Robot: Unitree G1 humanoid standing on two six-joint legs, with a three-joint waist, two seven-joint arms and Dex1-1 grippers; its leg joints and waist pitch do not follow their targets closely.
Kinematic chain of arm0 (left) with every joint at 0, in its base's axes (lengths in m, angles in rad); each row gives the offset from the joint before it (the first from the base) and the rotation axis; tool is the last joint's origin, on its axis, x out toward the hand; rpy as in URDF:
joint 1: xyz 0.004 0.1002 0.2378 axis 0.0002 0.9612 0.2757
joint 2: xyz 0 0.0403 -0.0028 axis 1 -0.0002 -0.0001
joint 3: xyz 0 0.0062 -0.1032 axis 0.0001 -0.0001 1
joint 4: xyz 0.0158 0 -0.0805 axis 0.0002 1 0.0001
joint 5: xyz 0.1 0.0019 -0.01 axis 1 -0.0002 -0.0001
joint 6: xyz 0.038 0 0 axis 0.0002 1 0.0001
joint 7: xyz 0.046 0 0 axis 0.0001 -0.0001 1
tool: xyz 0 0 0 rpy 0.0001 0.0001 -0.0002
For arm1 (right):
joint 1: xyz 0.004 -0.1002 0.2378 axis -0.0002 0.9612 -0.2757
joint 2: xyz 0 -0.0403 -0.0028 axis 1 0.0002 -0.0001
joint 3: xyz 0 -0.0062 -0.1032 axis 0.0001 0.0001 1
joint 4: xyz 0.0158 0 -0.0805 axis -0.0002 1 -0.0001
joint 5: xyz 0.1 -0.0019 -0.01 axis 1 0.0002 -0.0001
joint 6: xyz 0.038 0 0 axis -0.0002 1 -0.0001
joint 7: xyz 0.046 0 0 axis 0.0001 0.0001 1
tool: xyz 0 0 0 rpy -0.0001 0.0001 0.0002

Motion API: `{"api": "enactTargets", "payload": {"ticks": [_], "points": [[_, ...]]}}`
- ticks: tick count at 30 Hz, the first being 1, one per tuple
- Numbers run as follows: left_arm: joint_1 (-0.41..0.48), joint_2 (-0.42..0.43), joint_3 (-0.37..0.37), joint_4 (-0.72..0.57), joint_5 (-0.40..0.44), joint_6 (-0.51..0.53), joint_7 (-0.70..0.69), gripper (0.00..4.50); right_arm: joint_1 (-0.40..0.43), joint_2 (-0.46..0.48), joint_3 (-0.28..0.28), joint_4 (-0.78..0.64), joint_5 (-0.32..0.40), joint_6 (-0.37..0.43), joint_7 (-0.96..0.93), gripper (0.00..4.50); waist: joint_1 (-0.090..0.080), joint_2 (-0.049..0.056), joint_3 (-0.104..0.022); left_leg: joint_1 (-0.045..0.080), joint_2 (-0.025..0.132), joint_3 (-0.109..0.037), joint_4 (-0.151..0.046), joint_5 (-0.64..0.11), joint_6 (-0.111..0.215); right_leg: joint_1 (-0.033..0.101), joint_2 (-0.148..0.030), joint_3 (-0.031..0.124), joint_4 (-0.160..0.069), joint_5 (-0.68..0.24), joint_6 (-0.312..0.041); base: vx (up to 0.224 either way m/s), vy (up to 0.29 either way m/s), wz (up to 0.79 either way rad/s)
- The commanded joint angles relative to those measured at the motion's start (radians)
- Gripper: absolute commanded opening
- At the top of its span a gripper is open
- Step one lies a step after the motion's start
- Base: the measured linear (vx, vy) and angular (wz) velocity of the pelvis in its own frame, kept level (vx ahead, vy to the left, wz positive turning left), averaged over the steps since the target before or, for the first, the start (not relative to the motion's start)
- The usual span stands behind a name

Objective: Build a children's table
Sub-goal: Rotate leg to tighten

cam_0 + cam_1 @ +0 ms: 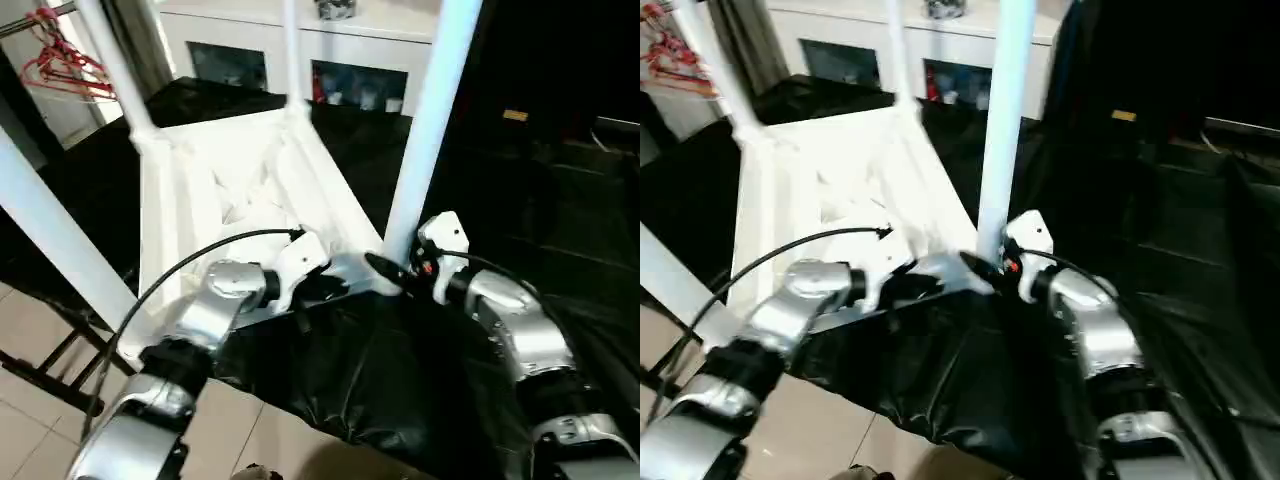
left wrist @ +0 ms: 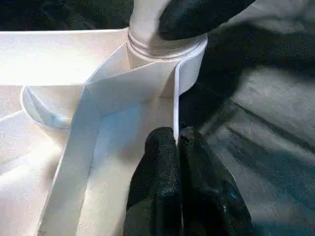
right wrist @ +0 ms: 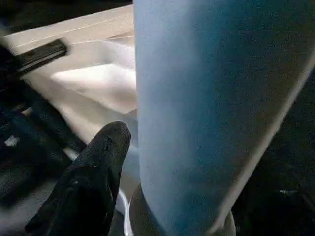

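The big white plastic table top is seen lying upside down on a black cloth, with its ribbed underside facing up. Four long white tube legs are seen standing up out of its corner sockets. The near right leg rises straight up beside the right gripper, and the near left leg leans out toward the left. Behind the table, a white cabinet with glass doors can be seen, and some red hangers hang at the far left.

The thin white rim of the table top is pinched by the left gripper. Its two black fingers are pressed together on the rim, close to the near right corner socket.

The right gripper is placed at the foot of the near right leg. One black finger is seen just beside the tube. The other finger is hidden by the leg, so it cannot be told if the leg is gripped or let go.

The leg's long way points up, and it stands right against the right fingers. So the right arm is judged to be the nearer one for the next push or twist, while the top is held steady by the left.
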Motion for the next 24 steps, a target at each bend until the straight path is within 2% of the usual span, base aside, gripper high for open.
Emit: {"api": "enactTargets", "payload": {"ticks": [1,4,5,6,9,14,19,24], "points": [[-0.002,-0.006,-0.008,-0.041,-0.042,-0.040,-0.038,0.00,0.008,-0.001,0.036,-0.024,0.019,-0.001,0.078,2.99,0.006,-0.028,-0.070,0.019,0.059,-0.024,-0.067,-0.218,0.076,0.046,-0.065,0.041,-0.066,-0.260,-0.224,0.000,0.000,0.00],[0.007,0.033,-0.018,-0.060,-0.054,-0.037,-0.114,0.00,0.019,-0.054,0.069,-0.038,0.034,0.012,0.196,2.99,0.012,-0.028,-0.070,0.021,0.062,-0.025,-0.067,-0.226,0.071,0.046,-0.066,0.042,-0.065,-0.269,-0.225,0.000,0.000,0.00],[0.008,0.038,-0.018,-0.065,-0.057,-0.034,-0.128,0.00,0.021,-0.060,0.076,-0.040,0.035,0.018,0.211,2.75,0.014,-0.026,-0.070,0.020,0.062,-0.023,-0.066,-0.216,0.074,0.043,-0.065,0.042,-0.062,-0.251,-0.232,0.000,0.000,0.00],[0.009,0.041,-0.017,-0.068,-0.058,-0.035,-0.136,0.00,0.023,-0.066,0.085,-0.044,0.031,0.018,0.223,2.75,0.014,-0.026,-0.070,0.020,0.062,-0.023,-0.067,-0.217,0.073,0.042,-0.065,0.043,-0.063,-0.250,-0.233,0.000,0.000,0.00],[0.009,0.046,-0.017,-0.070,-0.058,-0.035,-0.149,0.00,0.026,-0.071,0.089,-0.047,0.029,0.018,0.235,2.55,0.019,-0.030,-0.071,0.022,0.062,-0.023,-0.066,-0.212,0.068,0.043,-0.067,0.043,-0.062,-0.243,-0.238,0.000,0.000,0.00],[0.009,0.056,-0.026,-0.072,-0.063,-0.038,-0.173,0.00,0.027,-0.074,0.092,-0.048,0.037,0.013,0.255,2.11,0.022,-0.029,-0.072,0.021,0.061,-0.024,-0.065,-0.210,0.063,0.044,-0.066,0.043,-0.059,-0.227,-0.242,0.000,0.000,0.00],[0.013,0.054,-0.026,-0.073,-0.058,-0.039,-0.174,0.00,0.039,-0.072,0.095,-0.063,0.049,0.022,0.267,1.94,0.023,-0.029,-0.072,0.021,0.061,-0.024,-0.065,-0.205,0.065,0.045,-0.066,0.042,-0.059,-0.223,-0.243,0.000,0.000,0.00],[-0.005,0.040,-0.019,-0.031,-0.019,-0.040,-0.072,0.00,0.071,-0.055,0.095,-0.081,0.051,0.026,0.240,1.93,0.027,-0.027,-0.072,0.023,0.062,-0.024,-0.065,-0.217,0.062,0.043,-0.066,0.043,-0.062,-0.235,-0.239,0.000,0.000,0.00]]}}
